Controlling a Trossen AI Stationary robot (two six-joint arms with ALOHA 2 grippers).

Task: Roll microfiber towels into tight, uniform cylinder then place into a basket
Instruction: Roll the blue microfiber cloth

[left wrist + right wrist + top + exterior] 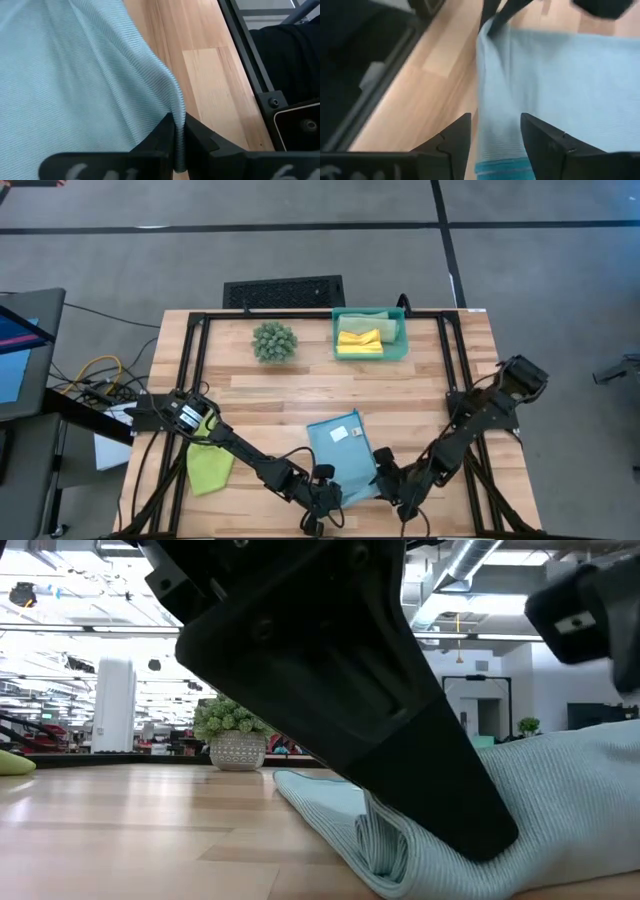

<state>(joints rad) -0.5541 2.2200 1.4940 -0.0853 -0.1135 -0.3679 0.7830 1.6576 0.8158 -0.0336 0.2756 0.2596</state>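
High view: light blue towel (342, 455) lies flat in the lower centre of the frame on the wooden table (420, 385), with a small white tag on its upper face. Both arms reach in from the lower corners and meet at the towel's bottom edge. Left gripper (322, 498) sits at the towel's lower left corner; the left wrist view shows its fingers (165, 137) pinched closed on a raised fold of the light blue cloth, so it has hold of the towel. Right gripper (392, 485) sits at the towel's lower right corner; in the right wrist view its fingers (457, 135) stand apart with the towel's edge lying between them, and nothing is gripped. Basket (371, 335) stands in the upper centre-right of the frame, well apart from the blue towel, holding a yellow towel (360, 341) and a sage green towel (372, 318) behind it. Lime green towel (209, 465) lies at lower left, partly under the left arm. Plant ball (274, 341) stands left of the basket. Low view: dark gripper body presses onto bunched blue cloth at lower centre.
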